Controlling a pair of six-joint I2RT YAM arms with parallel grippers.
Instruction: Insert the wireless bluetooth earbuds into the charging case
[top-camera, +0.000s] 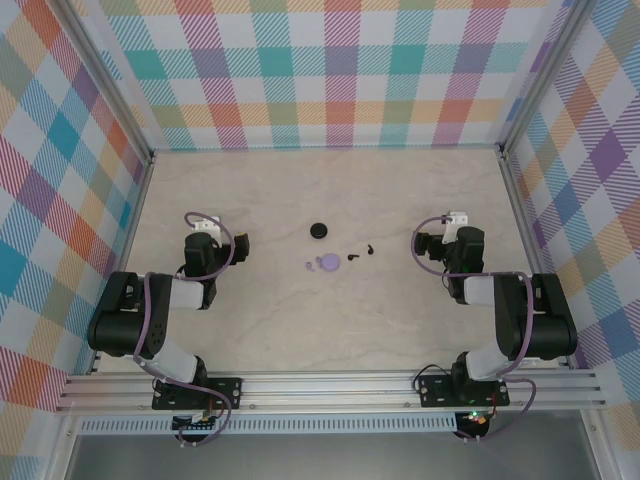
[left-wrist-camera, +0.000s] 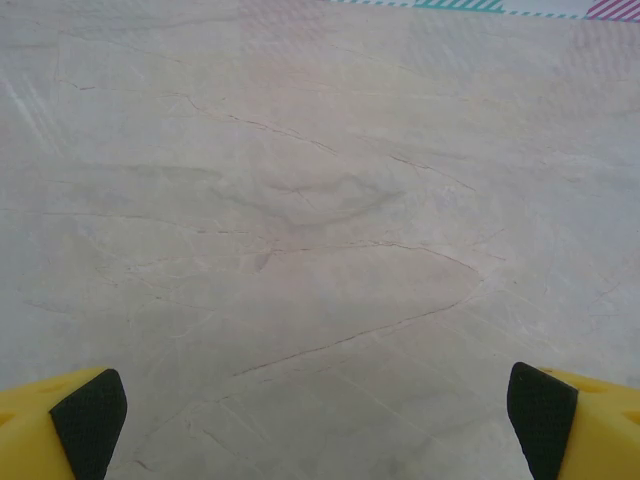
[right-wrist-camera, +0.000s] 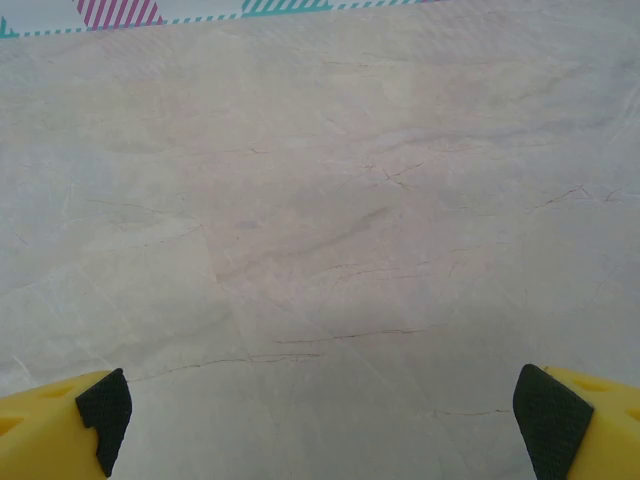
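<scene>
The marble-patterned tabletop carries everything in a small cluster about midway between its left and right edges, with both arms drawn back on either side of it. The left gripper has its fingers spread wide over bare stone with nothing between them. The right gripper is likewise fully spread and empty.

A round black disc sits on the far side of the cluster, apart from the rest. It is close in size to the charging case, so an arm that goes for the wrong round object would waste the move. The lavender case lies just nearer the front edge. From overhead it is too small to tell whether its lid stands open, though the lavender scraps beside it are earbuds. If it is shut, pressing an earbud down would only push the light puck across the smooth stone.

Two black wireless bluetooth earbuds lie just right of the case, one a little farther right, and two lavender ones lie just left of it. They are tiny and curved, so an off-centre pinch would likely squirt one sideways or roll it out of reach. With both arms heading for the same spot, they could also knock into each other or scatter the pieces.
</scene>
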